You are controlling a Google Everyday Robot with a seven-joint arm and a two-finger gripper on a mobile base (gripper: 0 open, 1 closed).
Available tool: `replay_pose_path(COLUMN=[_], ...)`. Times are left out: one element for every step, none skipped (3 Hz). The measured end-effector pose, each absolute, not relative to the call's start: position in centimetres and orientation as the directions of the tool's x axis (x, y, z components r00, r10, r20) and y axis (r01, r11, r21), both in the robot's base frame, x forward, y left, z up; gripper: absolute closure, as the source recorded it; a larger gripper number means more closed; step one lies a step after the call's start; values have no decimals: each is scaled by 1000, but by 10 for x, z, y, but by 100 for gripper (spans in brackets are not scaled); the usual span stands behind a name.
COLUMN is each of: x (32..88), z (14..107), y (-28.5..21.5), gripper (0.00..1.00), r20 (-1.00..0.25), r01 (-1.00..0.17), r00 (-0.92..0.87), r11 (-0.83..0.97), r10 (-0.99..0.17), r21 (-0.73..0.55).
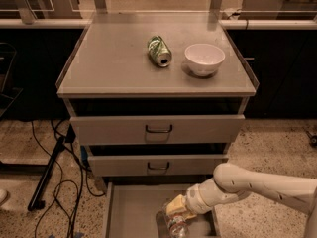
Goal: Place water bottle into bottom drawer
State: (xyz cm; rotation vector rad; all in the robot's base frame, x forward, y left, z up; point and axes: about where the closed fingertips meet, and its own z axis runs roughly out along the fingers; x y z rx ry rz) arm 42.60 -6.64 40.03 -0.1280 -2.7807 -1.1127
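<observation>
The bottom drawer is pulled out at the foot of the grey cabinet, its flat grey floor showing. My gripper reaches in from the right, low over the drawer's right half. The clear crinkled water bottle sits at the gripper's tip, just above or on the drawer floor near the frame's bottom edge. The bottle's lower part is cut off by the frame edge.
A green soda can lies on its side on the cabinet top beside a white bowl. Two upper drawers with dark loop handles stand slightly open. Black cables and a stand leg lie on the floor at left.
</observation>
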Motion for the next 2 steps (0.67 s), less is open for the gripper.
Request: replay_pose_path(x=[443, 444], z=[375, 373], y=[-59, -58], gripper=[100, 100], r20=[187, 192], r01=[193, 200], r00=[-979, -978], r11=[679, 671], r10=[83, 87], r21=[708, 714])
